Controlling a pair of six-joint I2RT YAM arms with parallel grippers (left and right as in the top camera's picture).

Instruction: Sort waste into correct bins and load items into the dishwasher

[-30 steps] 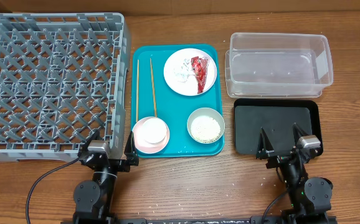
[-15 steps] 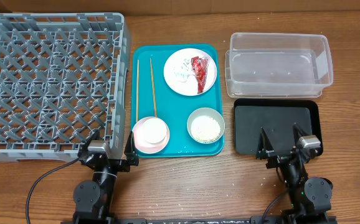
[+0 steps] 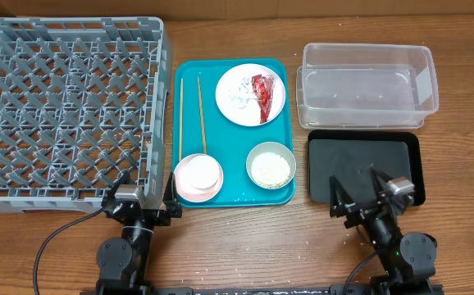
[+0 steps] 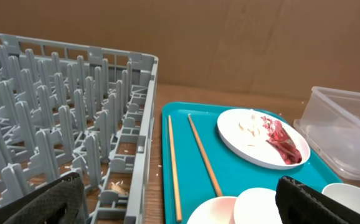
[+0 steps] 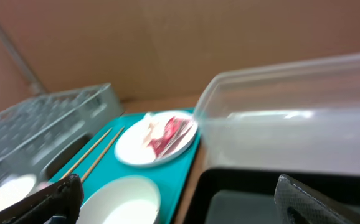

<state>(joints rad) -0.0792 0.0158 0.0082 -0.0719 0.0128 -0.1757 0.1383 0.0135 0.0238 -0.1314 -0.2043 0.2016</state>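
Teal tray (image 3: 233, 139) between rack (image 3: 73, 24), tub (image 3: 366, 86)

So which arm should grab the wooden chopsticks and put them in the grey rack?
Probably the left. The left gripper sits open nearest the thin wooden chopsticks, and the grey lattice dish rack is on its side. The right gripper is across by the black tray.

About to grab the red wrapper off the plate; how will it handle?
The red wrapper looks thin and crinkled, so probably light and floppy, crushing easily. It lies on a smooth plate, so it may slide if nudged.
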